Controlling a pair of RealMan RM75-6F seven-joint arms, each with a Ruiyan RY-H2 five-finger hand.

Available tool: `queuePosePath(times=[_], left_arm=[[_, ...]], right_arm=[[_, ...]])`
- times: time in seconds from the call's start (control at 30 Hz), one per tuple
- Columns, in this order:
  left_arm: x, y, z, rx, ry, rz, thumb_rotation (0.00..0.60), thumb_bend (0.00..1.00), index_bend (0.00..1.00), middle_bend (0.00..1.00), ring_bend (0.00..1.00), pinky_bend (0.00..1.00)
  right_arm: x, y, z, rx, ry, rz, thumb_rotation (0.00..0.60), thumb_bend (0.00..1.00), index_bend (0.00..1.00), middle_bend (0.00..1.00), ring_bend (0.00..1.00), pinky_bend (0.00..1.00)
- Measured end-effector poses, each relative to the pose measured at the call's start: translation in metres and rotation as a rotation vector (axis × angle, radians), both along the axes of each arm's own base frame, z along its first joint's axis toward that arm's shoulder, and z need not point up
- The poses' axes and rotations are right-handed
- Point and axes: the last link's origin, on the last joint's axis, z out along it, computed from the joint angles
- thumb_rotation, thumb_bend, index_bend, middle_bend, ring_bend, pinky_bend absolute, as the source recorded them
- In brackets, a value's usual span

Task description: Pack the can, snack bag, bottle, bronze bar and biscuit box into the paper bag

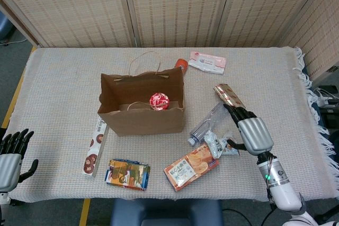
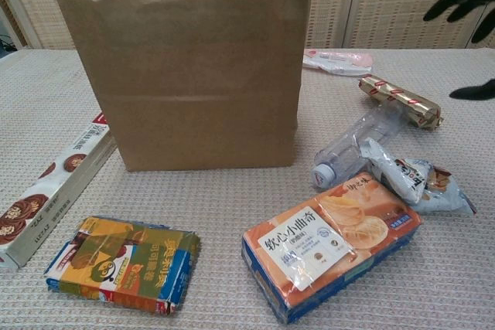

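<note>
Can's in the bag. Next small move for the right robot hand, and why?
Probably lower the right robot hand onto the snack bag. It hovers open just right of it, holding nothing, and that bag lies over the bottle, so lifting it first frees the bottle.

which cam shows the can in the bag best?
Head view: it looks down into the paper bag, showing the can's red top inside. Chest view sees only the bag's front wall; the can is hidden.

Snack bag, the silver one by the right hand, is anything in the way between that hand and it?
Nothing visible does. The right hand, open, hovers beside the snack bag with nothing between them. The bottle lies against the bag's far side, toward the paper bag, not on the hand's side.
</note>
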Motion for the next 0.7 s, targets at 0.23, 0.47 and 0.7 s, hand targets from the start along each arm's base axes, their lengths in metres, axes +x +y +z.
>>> queuePosePath(times=[0.23, 0.47, 0.7], left_arm=[[0.000, 0.000, 0.000, 0.000, -0.002, 0.001, 0.600, 0.39, 0.04, 0.00, 0.00, 0.00], [-0.001, 0.000, 0.001, -0.003, -0.010, 0.000, 0.600, 0.39, 0.04, 0.00, 0.00, 0.00], [-0.001, 0.001, 0.001, -0.007, -0.015, -0.002, 0.600, 0.39, 0.04, 0.00, 0.00, 0.00]], right_arm=[[-0.038, 0.006, -0.046, 0.104, 0.143, -0.031, 0.600, 0.07, 0.18, 0.24, 0.24, 0.37], [-0.040, 0.001, -0.085, 0.157, 0.205, -0.042, 0.600, 0.07, 0.19, 0.25, 0.24, 0.37], [-0.044, -0.010, -0.114, 0.188, 0.253, -0.080, 0.600, 0.08, 0.25, 0.28, 0.28, 0.39]])
